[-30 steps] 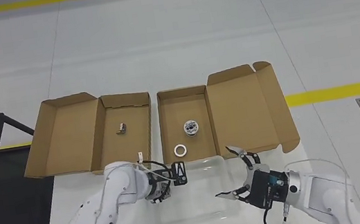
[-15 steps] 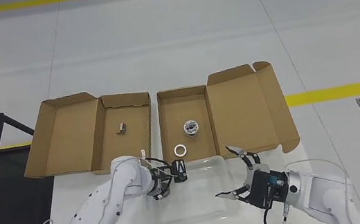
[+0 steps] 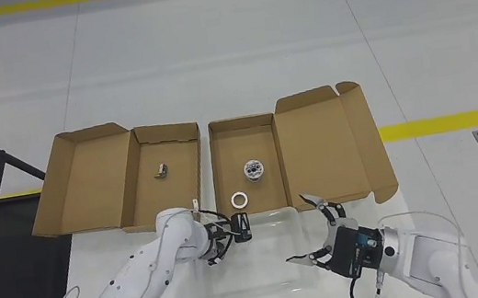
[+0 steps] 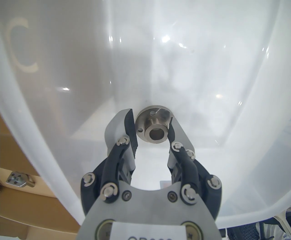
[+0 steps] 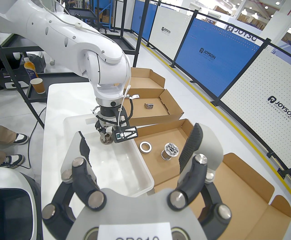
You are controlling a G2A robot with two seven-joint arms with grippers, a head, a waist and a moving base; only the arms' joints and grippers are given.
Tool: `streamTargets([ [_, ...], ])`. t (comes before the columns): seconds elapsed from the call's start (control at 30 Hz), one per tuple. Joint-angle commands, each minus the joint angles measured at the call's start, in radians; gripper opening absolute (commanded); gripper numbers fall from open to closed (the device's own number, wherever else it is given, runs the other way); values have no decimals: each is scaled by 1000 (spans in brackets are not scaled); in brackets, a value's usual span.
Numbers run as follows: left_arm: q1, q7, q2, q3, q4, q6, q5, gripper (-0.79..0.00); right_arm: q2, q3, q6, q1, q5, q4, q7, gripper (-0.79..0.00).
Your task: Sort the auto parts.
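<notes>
The left gripper (image 4: 150,118) is closing on a flanged hub (image 4: 154,132), one ribbed pad on each side of it but not yet gripping. The hub is pale metal: a round flange with small drilled holes, a raised notched collar, and an open bore facing the wrist camera. It sits inside the translucent white tray (image 5: 142,169), near the end closest to the boxes. Whether it touches the tray floor cannot be told.

The right gripper (image 5: 139,130) hangs over the opposite end of the tray with its jaws spread wide and nothing between them.

Just beyond the tray stand two open cardboard boxes on the white worktop (image 5: 56,102). The right-hand box (image 3: 262,145) holds a flat metal ring (image 3: 238,200) near its tray-side wall and, farther in, a round machined part (image 3: 253,168). The left-hand box (image 3: 179,153) holds a small grey bracket (image 3: 160,170). The tray wall stands between the hub and both boxes.

From above, the left gripper (image 3: 233,232) covers the hub. The left wrist view gives its bore and flange holes plainly, with the ring (image 4: 22,45) a blurred shape through the tray wall and the bracket (image 4: 19,179) past the rim. The right wrist view shows the left gripper (image 5: 105,136) pointing down into the tray with the hub (image 5: 107,139) at its tips.
</notes>
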Motion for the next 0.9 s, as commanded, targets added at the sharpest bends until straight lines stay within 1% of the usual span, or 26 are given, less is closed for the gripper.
streamTargets([
  [0.0, -3, 0, -3, 4, 7, -8, -5, -489, 0, 0, 0, 0, 0, 0, 0, 0],
  [0.03, -5, 0, -5, 5, 11, -12, -10, -529, 0, 0, 0, 0, 0, 0, 0, 0],
  [0.1, -7, -1, -8, 8, 16, -28, -24, -548, 0, 0, 0, 0, 0, 0, 0, 0],
  [0.13, -9, -4, -8, 8, 18, -35, -29, -582, 0, 0, 0, 0, 0, 0, 0, 0],
  [0.23, -11, -12, -11, 12, 20, -33, -33, -606, 0, 0, 0, 0, 0, 0, 0, 0],
  [0.63, -25, 16, -5, 35, 15, -62, -73, -628, 0, 0, 0, 0, 0, 0, 0, 0],
  [0.7, -28, 8, -4, 38, 12, -54, -70, -622, 0, 0, 0, 0, 0, 0, 0, 0],
  [0.87, -31, -12, -1, 36, 14, -34, -81, -573, 0, 0, 0, 0, 0, 0, 0, 0],
])
